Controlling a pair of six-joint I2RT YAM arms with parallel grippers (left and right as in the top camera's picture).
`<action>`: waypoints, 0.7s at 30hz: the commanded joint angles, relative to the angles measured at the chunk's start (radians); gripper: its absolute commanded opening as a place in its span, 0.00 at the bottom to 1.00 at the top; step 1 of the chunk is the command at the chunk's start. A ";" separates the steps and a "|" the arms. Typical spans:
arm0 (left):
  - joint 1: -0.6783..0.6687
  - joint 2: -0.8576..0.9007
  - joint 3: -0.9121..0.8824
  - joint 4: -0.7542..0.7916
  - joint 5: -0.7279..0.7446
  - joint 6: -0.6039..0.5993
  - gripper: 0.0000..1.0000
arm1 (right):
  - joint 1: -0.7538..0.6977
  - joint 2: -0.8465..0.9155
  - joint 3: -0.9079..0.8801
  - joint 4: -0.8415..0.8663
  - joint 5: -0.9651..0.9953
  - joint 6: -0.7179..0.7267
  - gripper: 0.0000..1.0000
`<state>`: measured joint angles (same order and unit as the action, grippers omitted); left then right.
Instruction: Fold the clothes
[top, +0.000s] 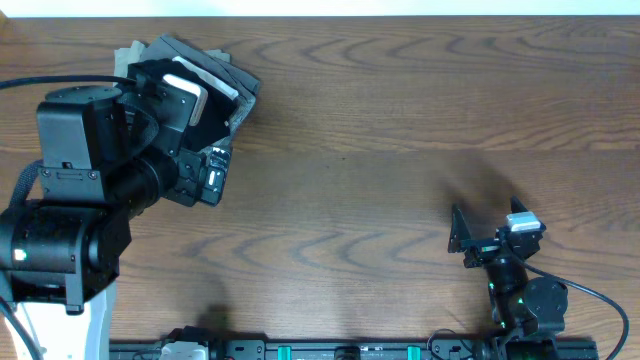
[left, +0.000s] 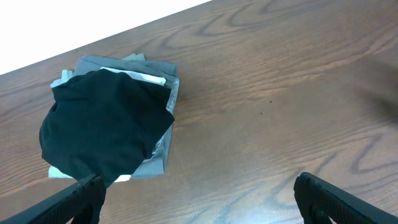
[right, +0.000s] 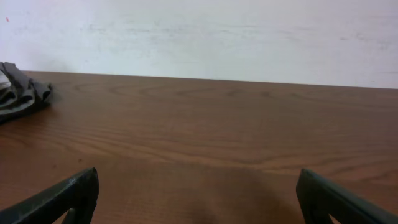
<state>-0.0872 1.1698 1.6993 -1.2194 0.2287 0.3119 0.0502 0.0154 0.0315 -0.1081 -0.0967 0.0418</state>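
— Shirt (left: 106, 127), black: where do we log it?
— On top of the grey garments (left: 163, 65), in a compact bundle covering most of that stack. We see a white garment (left: 146, 77) at the stack's far edge.
— Grippers?
— Left gripper (left: 199, 186) hovers over the table (left: 280, 74) just beside the stack, fingers spread wide, empty. Right gripper (right: 199, 186) is well apart from the stack, equally wide, holding nothing.

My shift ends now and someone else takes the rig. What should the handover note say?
Left gripper: open, empty, above the table by the stack.
Right gripper: open, empty, over the table.
Black shirt: folded, lying on top of the folded white garment and grey garments, far left.
Done: the fold, apparently.
Left: perhaps neaten its rounded edges; no other unfolded clothing in view.
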 joint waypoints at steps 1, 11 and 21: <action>-0.003 0.001 -0.003 0.001 -0.006 0.005 0.98 | 0.007 -0.005 -0.006 0.003 -0.005 0.013 0.99; -0.003 0.001 -0.003 0.001 -0.006 0.005 0.98 | 0.007 -0.005 -0.006 0.003 -0.005 0.013 0.99; 0.057 -0.098 -0.089 0.127 -0.008 0.013 0.98 | 0.007 -0.005 -0.006 0.003 -0.005 0.013 0.99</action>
<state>-0.0589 1.1229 1.6547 -1.1370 0.2283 0.3149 0.0502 0.0154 0.0315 -0.1078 -0.0967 0.0422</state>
